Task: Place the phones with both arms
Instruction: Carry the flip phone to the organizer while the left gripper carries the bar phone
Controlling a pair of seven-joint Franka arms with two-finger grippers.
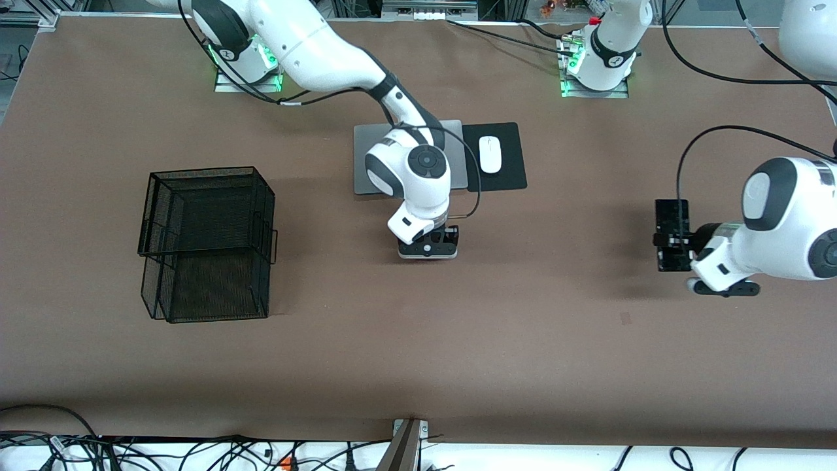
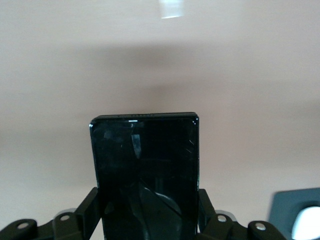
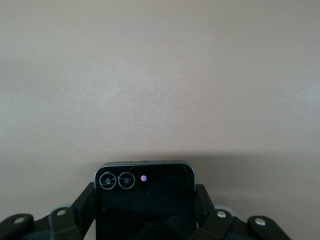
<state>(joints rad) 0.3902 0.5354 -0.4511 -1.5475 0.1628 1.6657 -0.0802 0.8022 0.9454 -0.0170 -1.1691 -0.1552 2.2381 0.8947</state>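
Note:
My right gripper (image 1: pixel 428 250) reaches down at the middle of the table. It is shut on a small squarish phone (image 1: pixel 428 256) with a pale rim that is held above the brown tabletop. In the right wrist view this phone (image 3: pixel 145 187) shows a dark face with two camera circles, gripped between the black fingers (image 3: pixel 85 204). My left gripper (image 1: pixel 673 241) is over the left arm's end of the table, shut on a long slim black phone (image 1: pixel 672 212). In the left wrist view that slab (image 2: pixel 145 160) sticks out from between the fingers (image 2: pixel 91 207), above its shadow on the table.
A black wire-mesh basket (image 1: pixel 206 242) stands toward the right arm's end. A closed silver laptop (image 1: pixel 366 167) lies under the right arm's wrist. Beside it are a black mouse pad (image 1: pixel 510 163) and a white mouse (image 1: pixel 490 154), also seen as a white mouse (image 2: pixel 307 224) in the left wrist view.

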